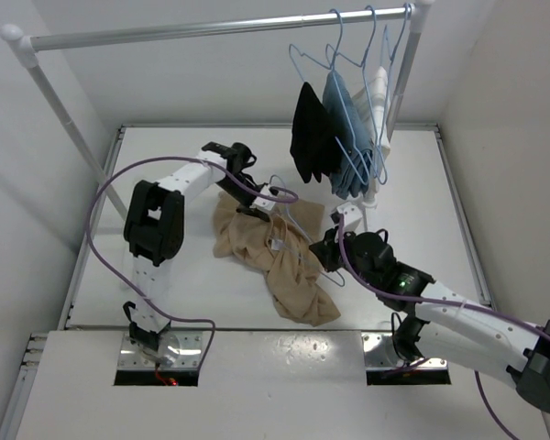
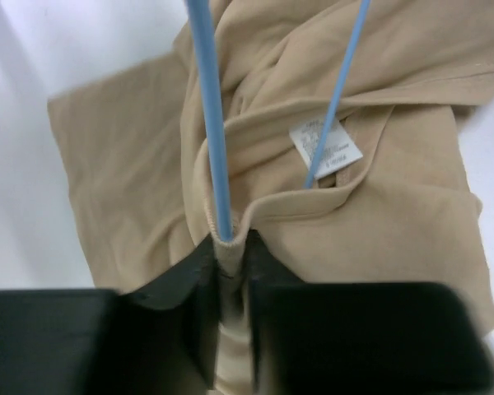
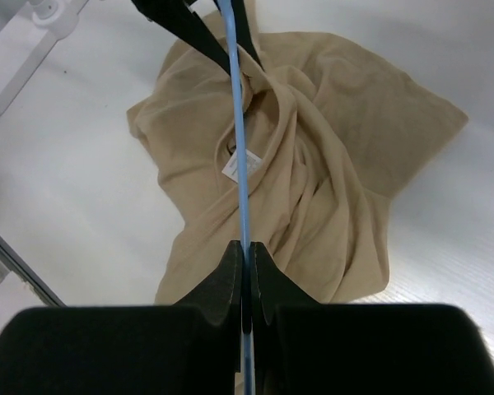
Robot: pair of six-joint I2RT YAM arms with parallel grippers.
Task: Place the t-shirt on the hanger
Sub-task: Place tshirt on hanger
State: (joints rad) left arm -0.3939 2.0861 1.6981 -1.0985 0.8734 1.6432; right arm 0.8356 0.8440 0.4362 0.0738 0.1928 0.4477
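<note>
Left pincer (image 2: 230,247) pressed together on the ribbed neck edge of the t-shirt (image 2: 395,222); soft tan cloth, crumpled, spreads ahead of its fingertips; the hanger (image 2: 210,123), thin light-blue wire, meets the collar right at those tips; right pincer (image 3: 245,257) clamped on that wire, shirt heaped beyond it; small white label (image 2: 325,148) beside the wire; smooth white table (image 1: 192,275) beneath; white walls, white tubular rail (image 1: 211,27) beyond both.

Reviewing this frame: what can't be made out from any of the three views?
Print on the label: too small and blurred, left wrist view.
Outline of the hanger: both wires cut off by the top edge, left wrist view; partly lost in t-shirt folds, top view.
Whether the left hand pinches wire besides collar: its fingers hide it, left wrist view.
</note>
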